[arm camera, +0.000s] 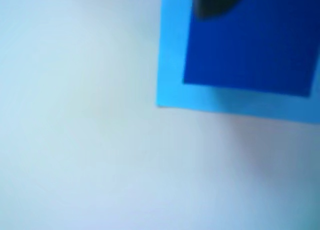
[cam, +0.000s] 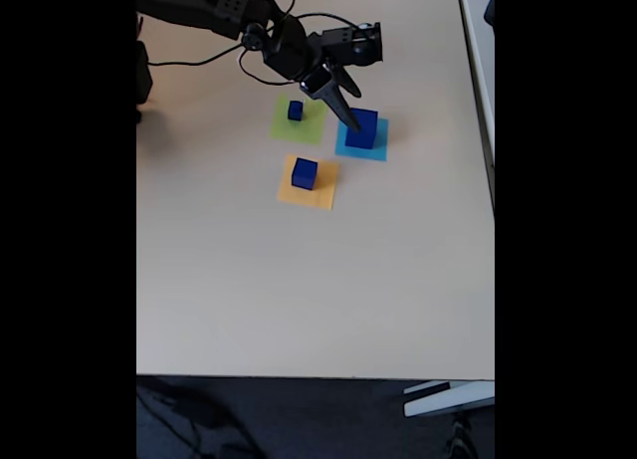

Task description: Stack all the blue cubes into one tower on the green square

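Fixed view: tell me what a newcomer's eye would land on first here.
First, the black arm reaching in from the top left, its gripper down at the largest blue cube on the cyan square. Next, the three coloured sheets clustered on the pale table: a small blue cube sits on the green square, and a mid-sized blue cube on the orange-yellow square nearer the camera.

Blue cubes: you've got three. Small one (cam: 296,110), middle one (cam: 305,173), big one (cam: 362,127).
Paper squares: three for you. Green (cam: 311,128), cyan (cam: 377,143), orange (cam: 318,192).
Cubes per square: one on each.
Arms: one (cam: 214,6) on your table (cam: 299,290).
Grippers: one (cam: 345,106).
Wrist view count: one cube (arm camera: 250,45), one cyan square (arm camera: 172,55).
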